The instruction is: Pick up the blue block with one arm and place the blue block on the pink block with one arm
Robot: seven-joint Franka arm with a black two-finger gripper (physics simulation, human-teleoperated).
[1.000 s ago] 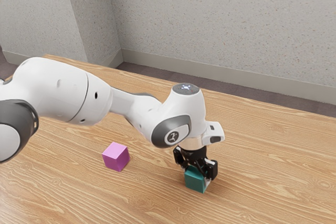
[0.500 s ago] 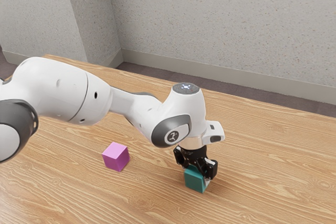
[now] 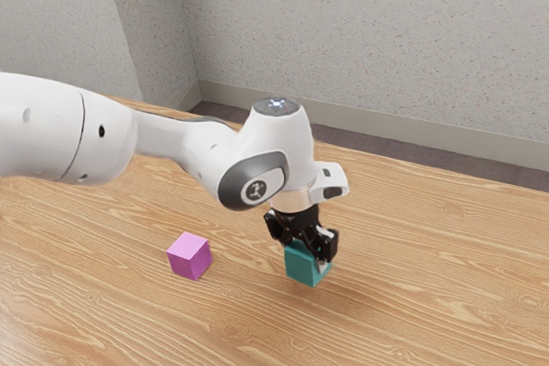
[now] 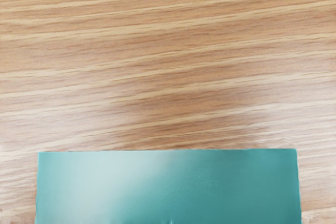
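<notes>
The teal-blue block (image 3: 304, 266) hangs a little above the wooden table, and my black gripper (image 3: 302, 250) is shut on its upper part. In the wrist view the same block (image 4: 168, 186) sits large and blurred just under my hand, with bare wood grain beyond it. The pink block (image 3: 189, 255) rests on the table toward the exterior view's left of the held block, well apart from it.
The wooden table (image 3: 446, 246) stretches toward the exterior view's right and to the front. A grey wall with a baseboard (image 3: 386, 126) runs behind the table's far edge. My white arm (image 3: 171, 152) reaches in from the exterior view's left, above the pink block.
My gripper has lifted the teal-blue block off the table and carried it a little toward the exterior view's left, nearer the pink block. The arm's upper part has swung up.
</notes>
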